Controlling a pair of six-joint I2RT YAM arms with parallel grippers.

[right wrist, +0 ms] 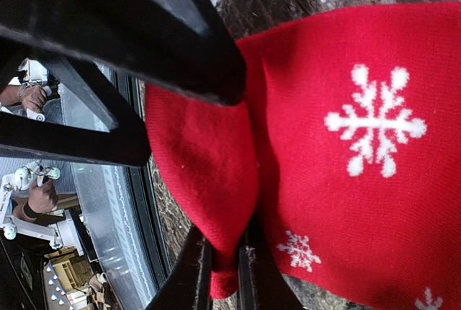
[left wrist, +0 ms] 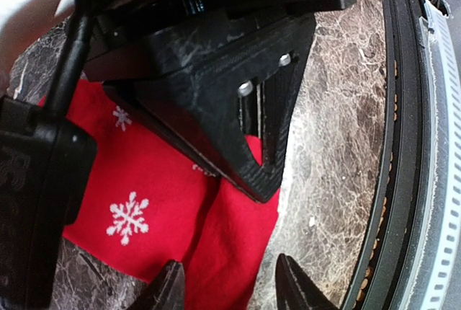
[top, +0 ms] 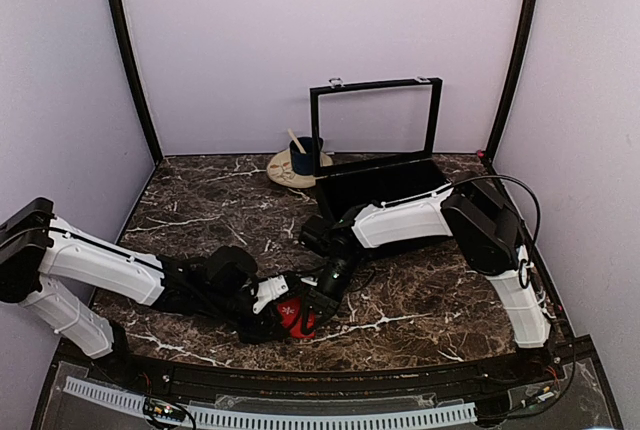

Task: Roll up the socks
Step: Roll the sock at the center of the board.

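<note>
From overhead alone: takes in the whole marbled bench [top: 200, 210], with both arms meeting near the middle of its front edge. Places the left gripper [top: 268, 312] low against the left side of the red snowflake socks [top: 293, 320] and the right gripper [top: 322, 295] down on their right side. Cannot tell from here how either pair of fingers stands. Farther back, by the rear edge, shows a dark blue mug [top: 303, 153] on a tan plate [top: 282, 172] and, just right of them, an open black box [top: 385, 188] with its lid upright. Appears in neither wrist view.

From the left wrist: shows the left gripper [left wrist: 230, 288] spread, one fingertip [left wrist: 169, 290] at the socks' [left wrist: 166, 202] lower edge, the other over bare bench [left wrist: 331, 144]. Leaves a red fold lying between them, not gripped. Above, shows the right gripper's black finger [left wrist: 238, 130] across the fabric.

From the right wrist: shows the right gripper [right wrist: 225, 274] pressed together on a doubled-over edge of the socks [right wrist: 346, 144], pinching it. Spreads the rest of the fabric out to the right of that pinch.
</note>
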